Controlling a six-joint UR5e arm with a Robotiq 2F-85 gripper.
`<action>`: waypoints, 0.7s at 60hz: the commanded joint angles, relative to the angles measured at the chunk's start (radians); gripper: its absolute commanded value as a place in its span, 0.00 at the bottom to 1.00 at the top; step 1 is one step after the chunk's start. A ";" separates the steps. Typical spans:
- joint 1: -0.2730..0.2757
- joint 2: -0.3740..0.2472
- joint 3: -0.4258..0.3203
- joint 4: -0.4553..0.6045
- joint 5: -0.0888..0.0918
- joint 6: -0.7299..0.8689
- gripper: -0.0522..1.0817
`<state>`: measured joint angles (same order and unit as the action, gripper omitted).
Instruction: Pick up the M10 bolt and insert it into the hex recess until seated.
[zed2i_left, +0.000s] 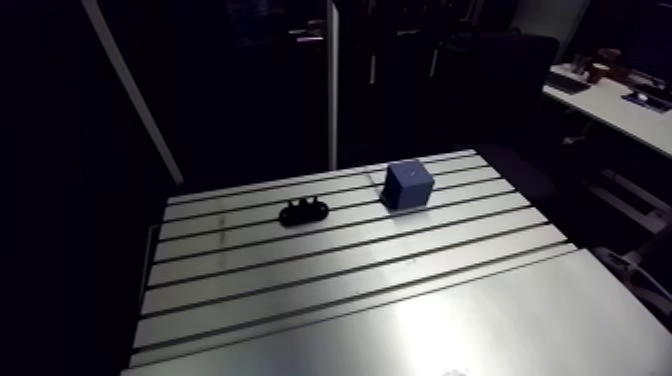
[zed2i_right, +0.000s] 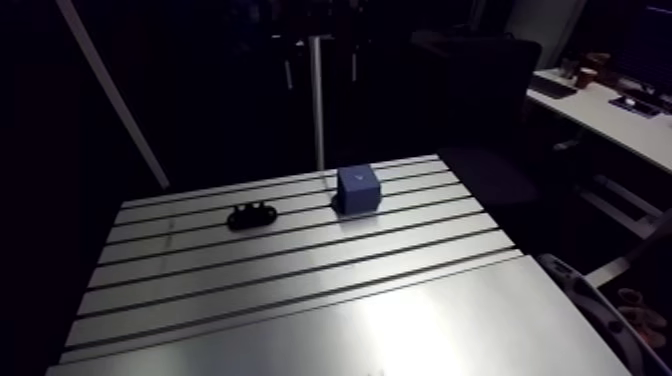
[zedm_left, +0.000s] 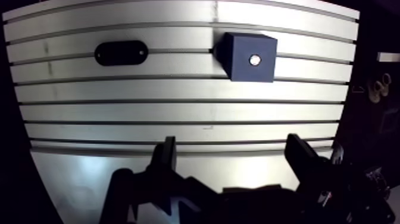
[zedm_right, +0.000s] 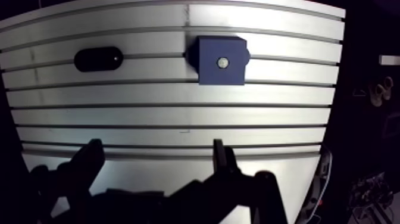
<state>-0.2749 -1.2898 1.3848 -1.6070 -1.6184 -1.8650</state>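
Arm view: a slotted aluminium table (zed2i_left: 350, 290) fills the lower frame, with glare pooling on its smooth near plate at lower right and darkness beyond its edges. A blue block (zed2i_left: 407, 185) stands right of centre, toward the table's far edge. A low black holder (zed2i_left: 303, 211) lies to its left, apart from it, on the slotted part.

Wrist view: the gripper (zedm_left: 233, 152) hangs above the table's near slots, its two fingers (zedm_left: 165, 161) spread wide with nothing between them. Ahead of it, the block's top face carries a small bright round spot (zedm_left: 255, 59) at its centre; whether that is the M10 bolt cannot be told. The holder's contents are too dark to read.
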 joint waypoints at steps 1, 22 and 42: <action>0.086 -0.203 0.055 0.042 0.007 0.091 0.05; 0.106 -0.231 0.103 0.034 0.010 0.082 0.05; 0.103 -0.230 0.096 0.034 0.031 0.080 0.05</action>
<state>-0.1766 -1.5019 1.4679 -1.5747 -1.6045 -1.7866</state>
